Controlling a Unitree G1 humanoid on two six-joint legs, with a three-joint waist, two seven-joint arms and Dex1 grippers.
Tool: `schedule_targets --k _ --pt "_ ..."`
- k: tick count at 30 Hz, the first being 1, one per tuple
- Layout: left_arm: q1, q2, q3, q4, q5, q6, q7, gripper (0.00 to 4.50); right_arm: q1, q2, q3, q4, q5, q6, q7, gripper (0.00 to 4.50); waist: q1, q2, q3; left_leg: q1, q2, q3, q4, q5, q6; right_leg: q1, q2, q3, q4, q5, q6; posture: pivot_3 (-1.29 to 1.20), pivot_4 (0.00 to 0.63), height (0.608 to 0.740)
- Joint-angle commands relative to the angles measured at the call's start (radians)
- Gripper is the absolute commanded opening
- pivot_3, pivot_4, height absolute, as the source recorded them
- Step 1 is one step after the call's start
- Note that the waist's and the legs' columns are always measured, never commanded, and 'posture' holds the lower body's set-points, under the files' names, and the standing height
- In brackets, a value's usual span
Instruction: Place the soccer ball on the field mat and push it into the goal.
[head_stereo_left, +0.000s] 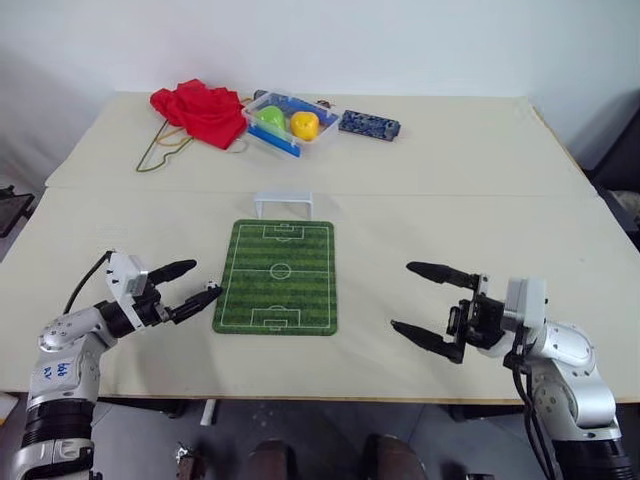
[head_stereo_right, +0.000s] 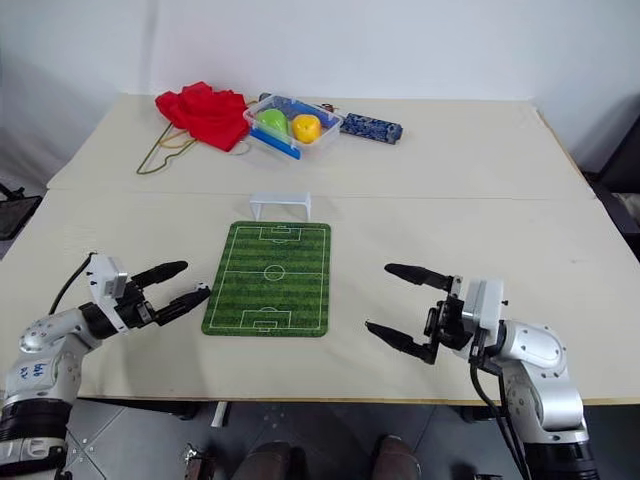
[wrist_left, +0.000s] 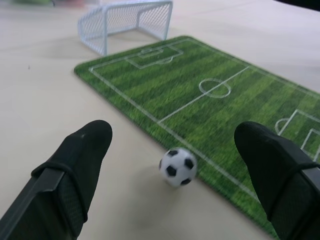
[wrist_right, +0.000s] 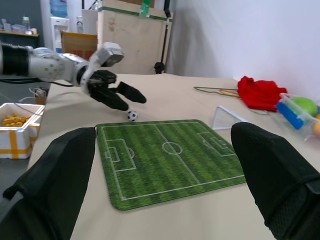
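Table (head_stereo_left: 450, 170): beige, against a white wall.
Field mat (head_stereo_left: 278, 277): centre; goal (head_stereo_left: 283, 203) at its far end.
Soccer ball (wrist_left: 177, 167): on the table, touching the mat's left edge.
Left gripper (head_stereo_left: 195, 284): spread wide, empty, ball between its fingers.
Right gripper (head_stereo_left: 428, 307): open, empty, right of mat.

Ball (wrist_left: 177, 167) beside the mat (head_stereo_left: 277, 277): partly hidden in the head views behind left gripper (head_stereo_left: 190, 284) fingertips. Mat's near corner cut off in left wrist view.

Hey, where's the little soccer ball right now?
The soccer ball lies on the table just off the field mat's left edge, between the open fingers of the left gripper.
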Motion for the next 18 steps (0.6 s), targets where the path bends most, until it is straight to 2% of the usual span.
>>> schedule_targets --k 1,6,9,18 --pt "-0.020 0.014 -0.010 0.016 0.020 -0.030 -0.020 4.48 0.012 0.008 -0.005 -0.008 0.003 -0.036 0.008 4.50 -0.003 0.000 0.000 0.000 0.000 0.000 0.000 0.000 0.000 0.000 0.000 0.000 0.000 0.000 0.000 0.00 0.150 0.740" --pt "-0.050 0.003 -0.046 0.064 0.049 -0.060 -0.034 4.48 0.030 0.012 -0.006 0.002 0.002 -0.059 0.015 4.50 -0.004 0.000 0.000 0.000 0.000 0.000 0.001 0.000 0.000 0.000 0.000 0.000 0.001 0.000 0.000 0.00 0.150 0.740" --pt "-0.070 -0.007 -0.065 0.100 0.066 -0.077 -0.035 3.93 0.037 0.013 -0.007 0.003 0.001 -0.065 0.011 4.50 -0.004 0.000 0.000 0.000 0.000 0.000 0.002 0.000 0.000 0.000 0.000 0.000 0.002 0.000 0.000 0.00 0.150 0.740" --pt "-0.081 0.003 -0.078 0.165 0.101 -0.116 -0.051 1.28 0.033 0.010 -0.005 0.000 -0.004 -0.065 -0.003 4.50 -0.004 0.000 0.000 0.000 0.000 0.000 0.005 0.000 0.000 0.000 0.000 0.001 0.003 0.000 0.000 0.00 0.150 0.740"
